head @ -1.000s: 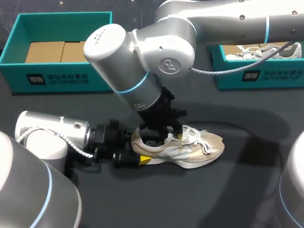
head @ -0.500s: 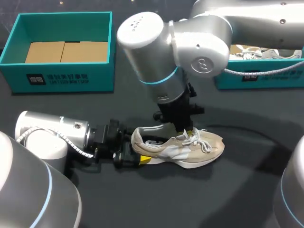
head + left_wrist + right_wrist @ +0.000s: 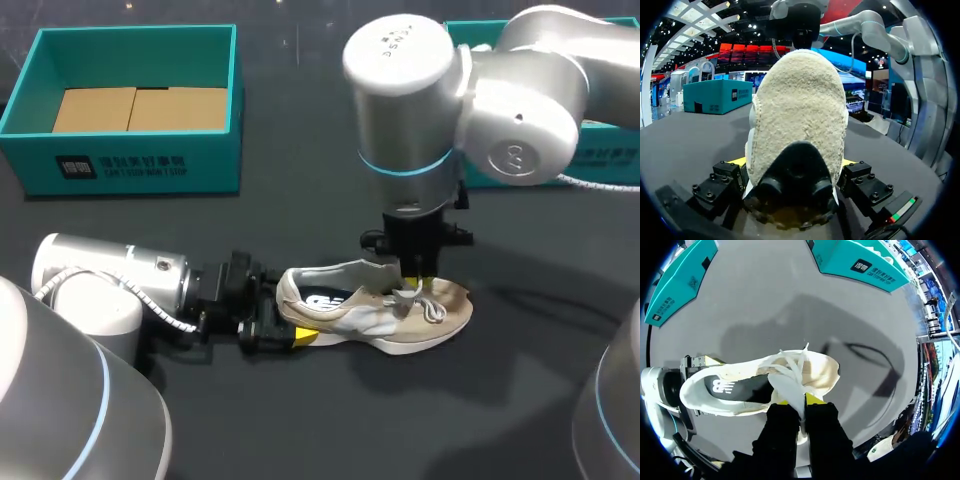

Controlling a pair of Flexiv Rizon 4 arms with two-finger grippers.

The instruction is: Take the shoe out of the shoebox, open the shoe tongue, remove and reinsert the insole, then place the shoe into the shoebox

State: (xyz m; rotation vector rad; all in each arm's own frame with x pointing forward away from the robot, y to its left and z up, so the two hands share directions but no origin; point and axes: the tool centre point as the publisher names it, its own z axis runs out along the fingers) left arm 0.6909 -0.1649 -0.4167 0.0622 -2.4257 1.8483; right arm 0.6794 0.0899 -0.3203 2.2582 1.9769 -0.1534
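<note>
A beige shoe (image 3: 445, 312) lies on its sole on the dark table, toe to the right. My left gripper (image 3: 277, 324) comes in low from the left, and its fingers press the heel (image 3: 797, 115) from both sides. My right gripper (image 3: 417, 287) hangs straight down over the laces, shut on the white tongue (image 3: 790, 386), which it holds up toward the toe. The right wrist view shows the tongue pinched between the right gripper's (image 3: 796, 401) yellow tips. The dark insole (image 3: 735, 389) lies exposed inside the shoe (image 3: 820, 371).
A teal shoebox (image 3: 130, 165) with cardboard inserts stands at the back left. Another teal box (image 3: 600, 165) sits at the back right, mostly behind my right arm. Bare table lies in front of the shoe.
My right arm has swung right, from over the heel opening to the laces, and its gripper has shut on the tongue. The left arm and the shoe have stayed put.
</note>
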